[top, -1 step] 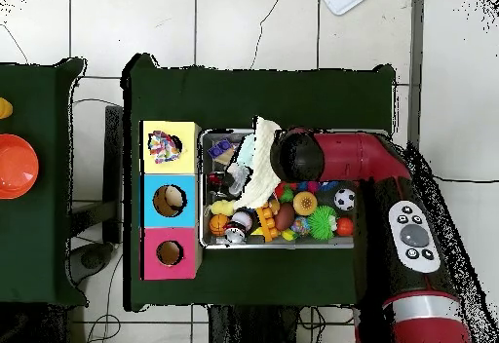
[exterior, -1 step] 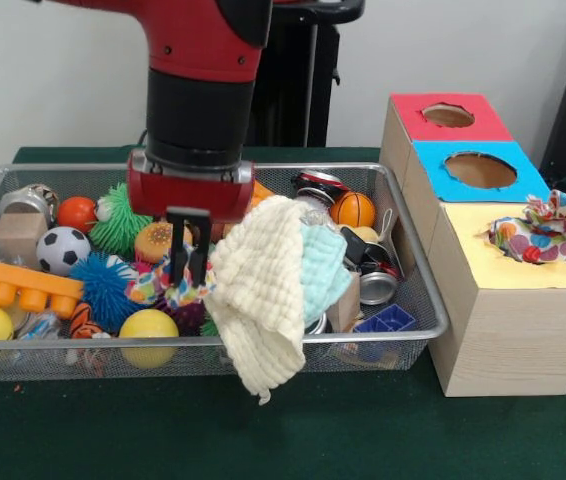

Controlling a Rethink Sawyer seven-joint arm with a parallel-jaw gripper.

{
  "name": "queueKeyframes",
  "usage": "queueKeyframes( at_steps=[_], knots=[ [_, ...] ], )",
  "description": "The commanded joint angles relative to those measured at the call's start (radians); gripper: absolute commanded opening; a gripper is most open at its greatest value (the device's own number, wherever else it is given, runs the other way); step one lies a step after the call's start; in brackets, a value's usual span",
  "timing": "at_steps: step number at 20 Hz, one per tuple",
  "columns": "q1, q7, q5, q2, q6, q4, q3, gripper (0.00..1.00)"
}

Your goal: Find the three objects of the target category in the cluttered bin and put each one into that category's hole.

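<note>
Arm [exterior, -1 step: 203, 80]: red and black, reaching down over the middle of the wire bin [exterior, -1 step: 418, 300].
Box [exterior, -1 step: 503, 300]: wooden, just beside the bin, with three holes on red, blue and yellow panels; a patterned cloth [exterior, -1 step: 543, 228] already sits stuffed in the yellow hole [top, -1 step: 164, 147], so cloth looks like the target category.
Cream cloth [exterior, -1 step: 258, 300]: large, draped over the bin's front rim and hanging outside it, with a pale blue cloth [exterior, -1 step: 321, 265] lying against it.
Gripper [exterior, -1 step: 189, 262]: fingers close together, pinching what seems to be a small multicoloured cloth [exterior, -1 step: 158, 285] (the grasp is partly hidden among toys, so this is a guess).
Clutter: balls, spiky toys, cans, an orange block [exterior, -1 step: 18, 285].
Doing it well: lift straight up until the cloth hangs free of the toys, carry it over the yellow hole, then lower before letting go so that no edge catches on the rim.
</note>
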Motion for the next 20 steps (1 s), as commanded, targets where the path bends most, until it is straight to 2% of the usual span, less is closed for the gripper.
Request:
queueKeyframes(
  at_steps=[1,8,20],
  knots=[
    [-0.010,-0.091,0.100,-0.158,0.251,0.103,0.087,0.00],
    [0.022,-0.028,0.179,-0.215,0.342,0.089,0.080,0.00],
    [0.130,0.111,0.270,-0.266,0.381,0.069,0.023,0.00]
  ],
)
